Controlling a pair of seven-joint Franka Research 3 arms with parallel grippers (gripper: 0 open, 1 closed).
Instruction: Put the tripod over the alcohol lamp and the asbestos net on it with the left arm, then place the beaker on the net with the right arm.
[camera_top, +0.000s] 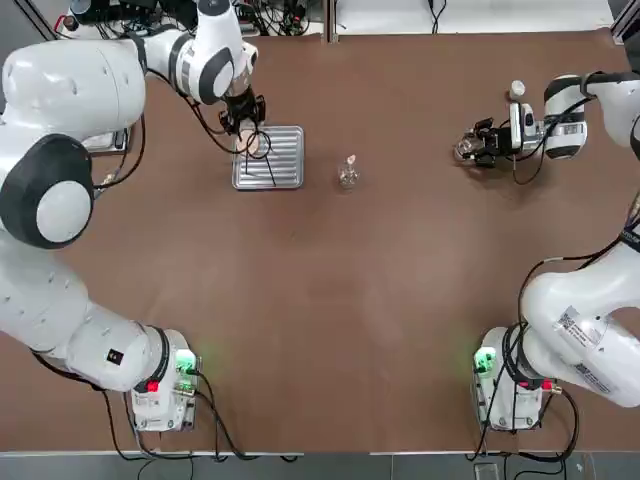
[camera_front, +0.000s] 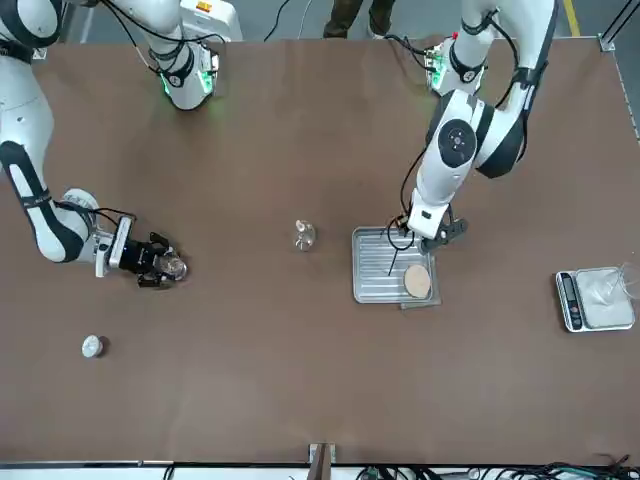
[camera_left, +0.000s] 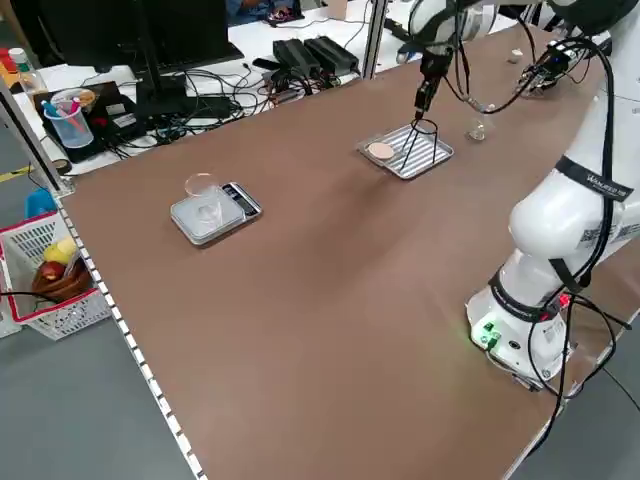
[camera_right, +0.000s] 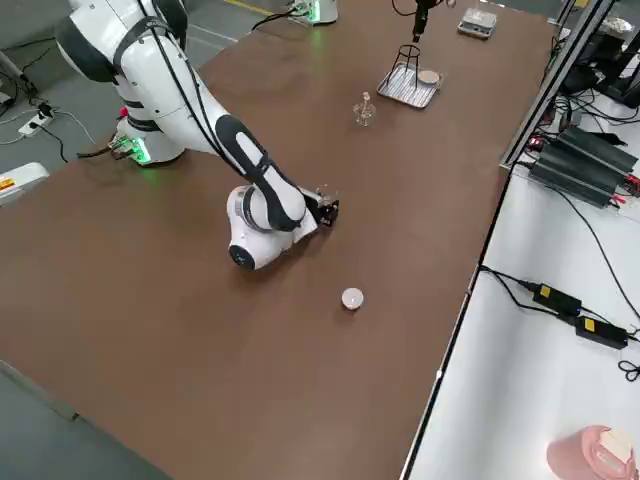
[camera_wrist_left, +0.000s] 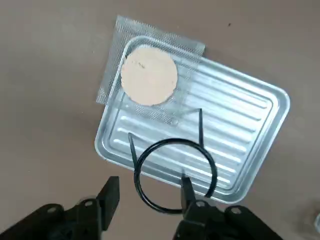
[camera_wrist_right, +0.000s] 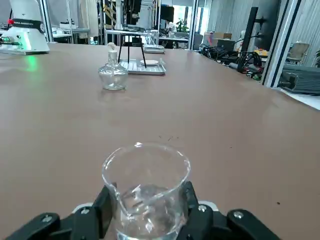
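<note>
**Left gripper closing on the tripod ring, right gripper clamped on the beaker**

Left gripper (camera_top: 243, 122) hangs over the far left corner of the ribbed tray (camera_top: 285, 175) in the top view, and the tripod (camera_top: 258, 155) shows as thin black wire just below it. The alcohol lamp (camera_top: 348, 174) stands alone on the brown table (camera_top: 330, 330), a little to the right of the tray. Far to the right, the right gripper (camera_top: 472, 146) lies low and level, with the beaker (camera_top: 464, 149) at its tip and a small white bottle (camera_top: 517, 90) nearby.

From the front, the asbestos net (camera_front: 417, 283) lies at one corner of the tray, partly over its edge. A grey scale (camera_front: 594, 300) sits well apart from the tray, beyond the left arm (camera_front: 455, 150).

The left side view shows the tripod upright on the tray, its ring not yet held.

The right side view shows the right arm (camera_right: 215, 120) bent down to the table, well apart from the lamp.

In the left wrist view, one finger (camera_wrist_left: 187, 189) sits inside the ring and the other outside it, but the jaws have not yet closed on the wire.

In the right wrist view, the fingers (camera_wrist_right: 105, 205) press both sides of the beaker, which stands upright.
</note>
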